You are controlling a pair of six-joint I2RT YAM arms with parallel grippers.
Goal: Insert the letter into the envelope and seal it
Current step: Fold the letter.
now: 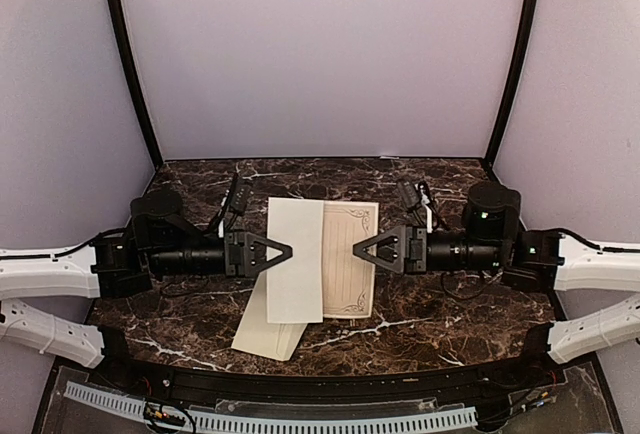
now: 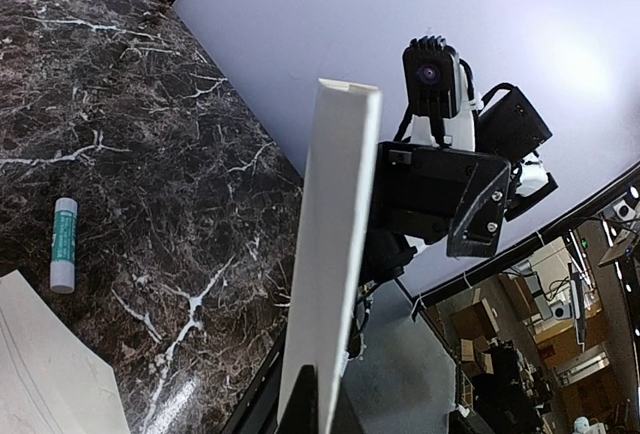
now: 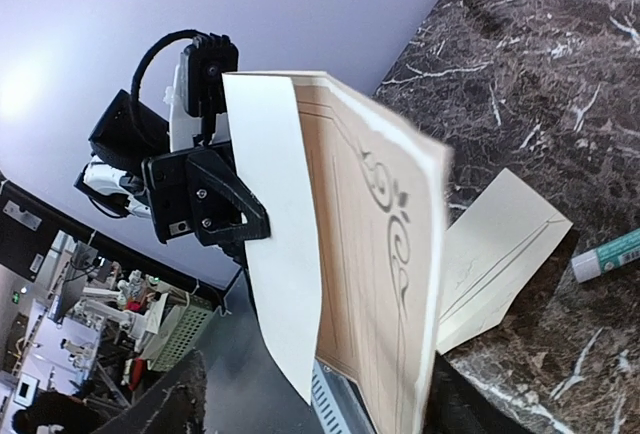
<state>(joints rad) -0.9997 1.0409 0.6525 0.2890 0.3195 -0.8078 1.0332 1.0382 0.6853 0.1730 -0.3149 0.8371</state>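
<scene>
The letter [image 1: 348, 259] is a cream sheet with a printed border, and its plain left part [image 1: 295, 259] is folded over. It hangs above the table between both grippers. My left gripper [image 1: 272, 252] is shut on its left edge. In the left wrist view the sheet [image 2: 330, 254] shows edge-on in the left gripper [image 2: 325, 409]. My right gripper [image 1: 362, 251] is at the sheet's right edge. In the right wrist view its jaws [image 3: 310, 404] stand wide apart, with the letter [image 3: 385, 254] between them near one finger. The envelope [image 1: 268, 332] lies flat under the letter, and also shows in the right wrist view [image 3: 500, 249].
A white and green glue stick [image 2: 64, 244] lies on the dark marble table [image 1: 440, 324], and also shows in the right wrist view [image 3: 608, 254]. A perforated strip [image 1: 270, 419] runs along the near edge. Purple walls close in the back and sides.
</scene>
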